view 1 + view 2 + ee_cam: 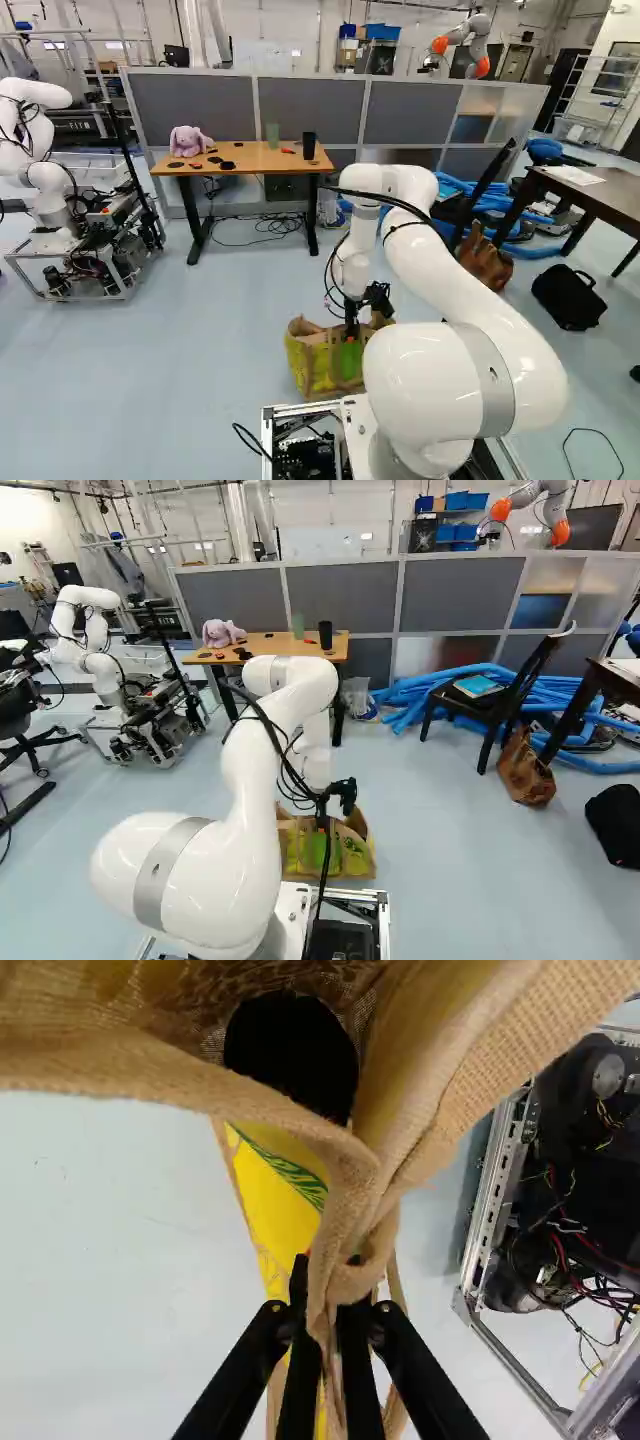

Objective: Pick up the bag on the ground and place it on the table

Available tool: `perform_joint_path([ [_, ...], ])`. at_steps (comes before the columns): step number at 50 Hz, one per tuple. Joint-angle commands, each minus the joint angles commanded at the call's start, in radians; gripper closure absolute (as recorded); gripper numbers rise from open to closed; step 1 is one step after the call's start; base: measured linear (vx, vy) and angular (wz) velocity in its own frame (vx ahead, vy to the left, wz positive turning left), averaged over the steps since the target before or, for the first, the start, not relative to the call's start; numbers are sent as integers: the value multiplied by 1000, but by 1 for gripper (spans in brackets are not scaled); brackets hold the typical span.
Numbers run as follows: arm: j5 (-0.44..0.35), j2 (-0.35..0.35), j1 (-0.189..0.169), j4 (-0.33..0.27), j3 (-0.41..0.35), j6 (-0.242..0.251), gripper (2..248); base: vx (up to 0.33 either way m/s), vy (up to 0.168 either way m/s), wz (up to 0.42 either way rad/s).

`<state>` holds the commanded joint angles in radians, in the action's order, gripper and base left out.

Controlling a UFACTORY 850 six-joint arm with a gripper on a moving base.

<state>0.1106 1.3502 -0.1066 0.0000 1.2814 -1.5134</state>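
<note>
My gripper [350,336] points down at the top of the burlap bag [312,365], just ahead of the base in the left base view. In the wrist view the gripper [328,1345] is shut on the tan handle cloth of the bag [345,1180], gathered between its two fingers. The bag has yellow and green sides; its mouth gapes, with something black [290,1055] inside. Whether its bottom touches the floor, I cannot tell. Farther ahead stands a wooden-topped table [250,157] with dark legs.
A plush toy [188,140] and a black cup [309,146] stand on that table. A darker table [600,195], a brown bag [525,770], a black bag [569,297], a chair [490,695] and blue tubes [410,705] lie to the right. Another robot [45,180] stands left.
</note>
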Motion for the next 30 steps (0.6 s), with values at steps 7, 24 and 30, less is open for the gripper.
perform_joint_path([
  [7, 0, -29, 0, 0, -25, 0, 227, 0, 0, 0],
  [24, 0, -95, 0, 0, -81, 0, 227, 0, 0, 0],
  [30, 0, -119, 0, 0, -101, 0, 227, 0, 0, 0],
])
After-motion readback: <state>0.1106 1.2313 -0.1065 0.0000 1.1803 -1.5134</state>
